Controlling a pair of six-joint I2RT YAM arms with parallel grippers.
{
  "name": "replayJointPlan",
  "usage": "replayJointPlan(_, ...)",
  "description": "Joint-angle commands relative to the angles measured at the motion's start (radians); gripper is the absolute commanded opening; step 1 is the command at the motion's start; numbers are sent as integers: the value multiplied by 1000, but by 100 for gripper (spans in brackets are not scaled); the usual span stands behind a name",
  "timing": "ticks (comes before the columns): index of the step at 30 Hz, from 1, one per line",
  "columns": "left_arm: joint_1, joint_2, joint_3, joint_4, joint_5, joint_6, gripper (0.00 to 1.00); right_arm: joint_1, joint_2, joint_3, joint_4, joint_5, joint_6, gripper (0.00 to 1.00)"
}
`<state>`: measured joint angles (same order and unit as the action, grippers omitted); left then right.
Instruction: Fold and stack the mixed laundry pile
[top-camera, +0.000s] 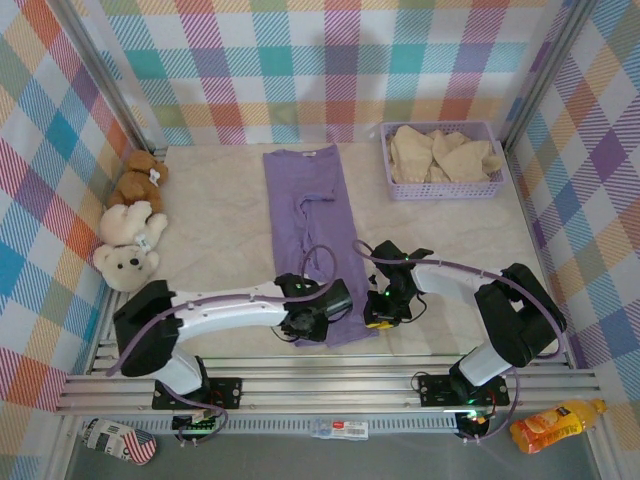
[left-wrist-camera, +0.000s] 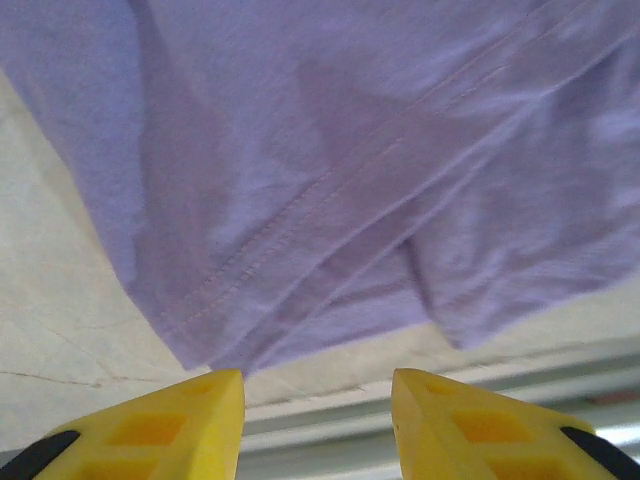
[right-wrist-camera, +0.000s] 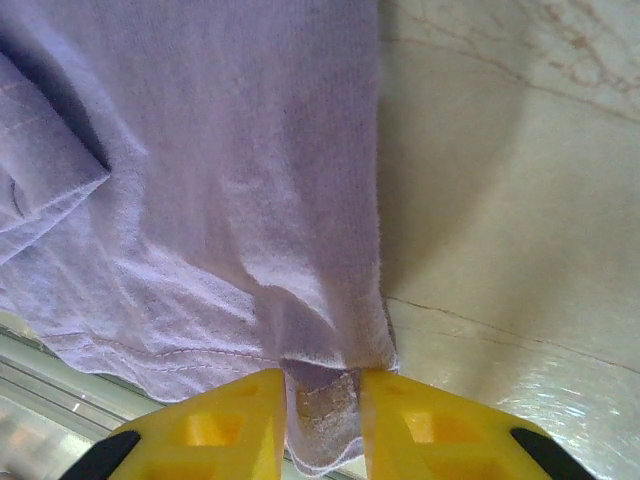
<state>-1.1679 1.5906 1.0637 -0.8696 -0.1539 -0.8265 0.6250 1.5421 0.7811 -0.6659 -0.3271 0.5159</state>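
Left hand (left-wrist-camera: 317, 385) agape, right hand (right-wrist-camera: 322, 388) partly open.

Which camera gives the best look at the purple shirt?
The top external view: the whole purple shirt lies there as one long strip. The left wrist view gives a close-up of a hemmed corner; the right wrist view, the other near corner between the right claw's parted fingers.

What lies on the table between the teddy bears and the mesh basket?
The purple shirt, folded into a long narrow strip, as the top external view shows.
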Motion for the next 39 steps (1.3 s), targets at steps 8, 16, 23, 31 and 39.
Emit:
replayJointPlan(8,-28,83,-23,-46,-118,73,41,-1,0,20,-18,-30,4,27)
replayJointPlan(16,-32,88,-92,-3,-93,70,41,-1,1,18,-19,-29,6,27)
replayJointPlan(23,-32,60,-87,-43,-113,51,4,-1,9,21,-43,3,19,26)
replayJointPlan(31,-53,-69,-200,-66,-61,17,0,-2,38,38,-70,34,27,25)
replayJointPlan(39,-113,-57,-249,-74,-55,10,1,-1,56,53,-78,44,32,24)
